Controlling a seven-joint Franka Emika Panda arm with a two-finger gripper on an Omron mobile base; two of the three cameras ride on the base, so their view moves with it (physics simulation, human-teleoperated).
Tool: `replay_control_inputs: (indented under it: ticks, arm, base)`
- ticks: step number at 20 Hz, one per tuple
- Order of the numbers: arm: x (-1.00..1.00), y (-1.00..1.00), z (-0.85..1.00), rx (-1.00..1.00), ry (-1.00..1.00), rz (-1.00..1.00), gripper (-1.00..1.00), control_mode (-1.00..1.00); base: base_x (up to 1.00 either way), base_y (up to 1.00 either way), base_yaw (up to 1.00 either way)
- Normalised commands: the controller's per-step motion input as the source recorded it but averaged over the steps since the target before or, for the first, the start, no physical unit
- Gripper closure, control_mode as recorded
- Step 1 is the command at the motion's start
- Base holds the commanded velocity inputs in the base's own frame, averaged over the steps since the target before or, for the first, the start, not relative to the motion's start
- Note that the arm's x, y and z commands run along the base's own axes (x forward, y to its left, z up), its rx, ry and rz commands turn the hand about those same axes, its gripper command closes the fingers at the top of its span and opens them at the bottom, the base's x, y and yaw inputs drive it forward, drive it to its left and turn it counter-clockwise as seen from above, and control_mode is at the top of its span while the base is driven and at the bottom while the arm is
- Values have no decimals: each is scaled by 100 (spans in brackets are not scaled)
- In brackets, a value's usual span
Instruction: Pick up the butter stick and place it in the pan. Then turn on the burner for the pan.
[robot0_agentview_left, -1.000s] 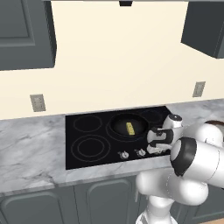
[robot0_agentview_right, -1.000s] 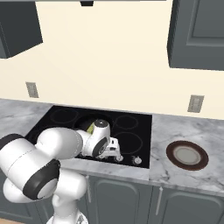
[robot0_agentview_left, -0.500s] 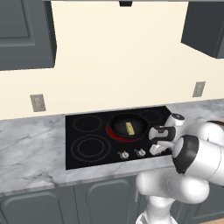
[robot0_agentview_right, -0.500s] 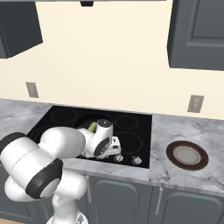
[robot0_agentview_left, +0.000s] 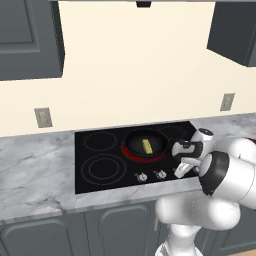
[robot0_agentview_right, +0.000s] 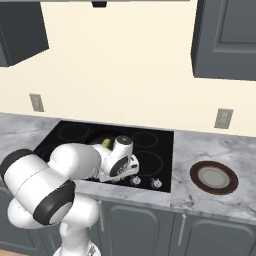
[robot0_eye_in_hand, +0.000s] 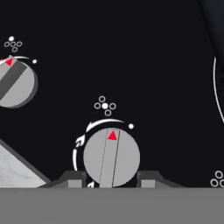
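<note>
Your two-finger pincer (robot0_eye_in_hand: 111, 177) is clamped on the round grey knob (robot0_eye_in_hand: 111, 156), and the ring under the black frying pan (robot0_agentview_left: 145, 142) has just gone red. The pale-yellow butter stick (robot0_agentview_left: 148, 146) sits in it, up-left of the pincer, so you're basically done.

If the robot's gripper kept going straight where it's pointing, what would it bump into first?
The gripper would probably meet the round grey knob right between its fingertips; it looks already on it, though depth is hard to judge.
</note>
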Motion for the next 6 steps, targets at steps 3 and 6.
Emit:
replay_control_inputs:
  ticks: [3, 6]
  arm:
    - [0, 0, 0, 0, 0, 10, 100, -100]
    - [0, 0, 0, 0, 0, 8, 100, -100]
  base:
    - [0, 0, 0]
    - [0, 0, 0]
